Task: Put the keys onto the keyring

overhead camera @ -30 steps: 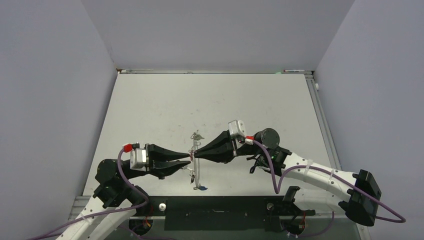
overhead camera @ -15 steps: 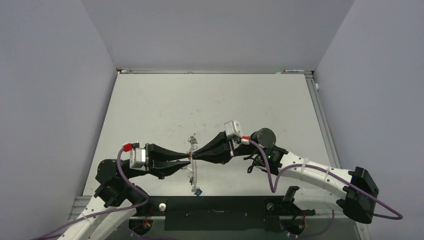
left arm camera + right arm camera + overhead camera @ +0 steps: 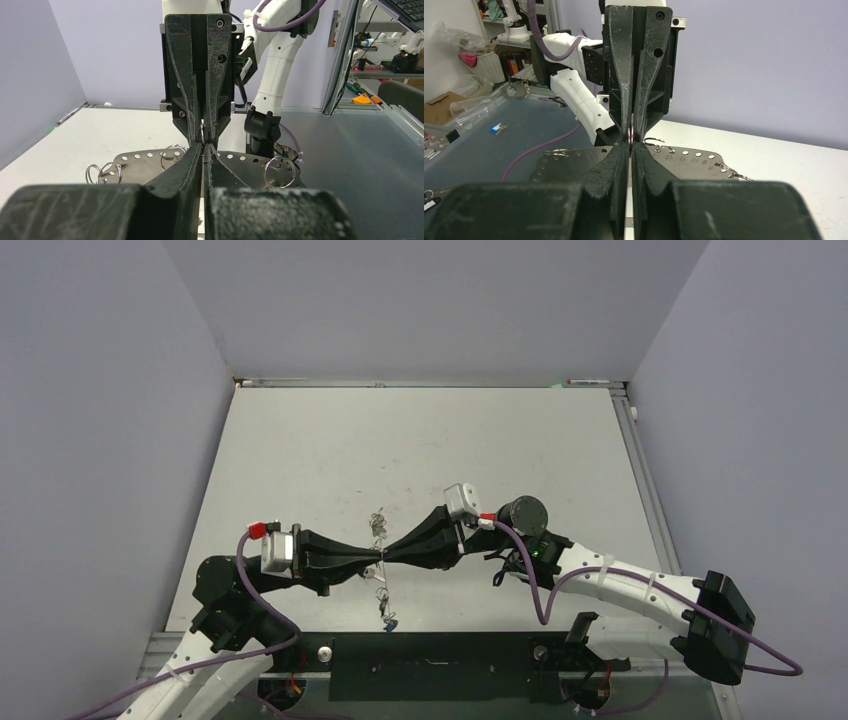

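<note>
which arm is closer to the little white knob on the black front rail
Left. The left arm rises just left of the white knob; the right arm sits far off to its right, beyond the middle of the black rail.

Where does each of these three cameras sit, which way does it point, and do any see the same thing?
Top external: above and behind the arms, looking down on the table; shows both arms, left tool and right tool meeting at the keyring.
Left wrist: on the left arm, looking along its own fingers at the right tool.
Right wrist: on the right arm, looking along its own fingers at the left tool.
Shared: wrist views face each other; all show the tips meeting.
</note>
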### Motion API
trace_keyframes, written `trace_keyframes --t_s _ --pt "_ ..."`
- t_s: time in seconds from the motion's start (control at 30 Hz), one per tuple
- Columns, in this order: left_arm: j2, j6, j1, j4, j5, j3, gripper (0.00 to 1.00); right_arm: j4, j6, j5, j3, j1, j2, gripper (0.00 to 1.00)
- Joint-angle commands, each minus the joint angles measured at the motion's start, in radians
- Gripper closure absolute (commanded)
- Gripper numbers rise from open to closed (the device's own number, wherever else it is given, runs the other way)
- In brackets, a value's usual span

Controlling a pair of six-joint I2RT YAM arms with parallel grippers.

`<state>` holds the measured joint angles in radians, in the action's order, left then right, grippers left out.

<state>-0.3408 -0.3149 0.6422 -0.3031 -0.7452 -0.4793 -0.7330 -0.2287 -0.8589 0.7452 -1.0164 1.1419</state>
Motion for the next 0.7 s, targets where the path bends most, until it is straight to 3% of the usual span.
trace_keyframes --t_s 0.0,0.3,0.4,0.67 --pt "-0.024 -0.010 -0.008 -0.043 -0.020 -0.005 1.00 -0.078 0.012 -0.032 0.046 -0.022 0.009 0.95" --pt "-0.046 0.009 -0.033 0.010 -0.003 -0.022 1.00 0.042 0.085 -0.053 0.083 -0.037 0.019 0.95" --pt "-0.063 -0.027 -0.038 -0.029 -0.010 -0.013 0.83 0.069 0.103 -0.049 0.092 -0.041 0.019 0.95" --pt "-0.081 -0.074 -0.045 -0.076 -0.034 0.001 0.83 0.099 0.129 -0.051 0.113 -0.050 0.034 0.95"
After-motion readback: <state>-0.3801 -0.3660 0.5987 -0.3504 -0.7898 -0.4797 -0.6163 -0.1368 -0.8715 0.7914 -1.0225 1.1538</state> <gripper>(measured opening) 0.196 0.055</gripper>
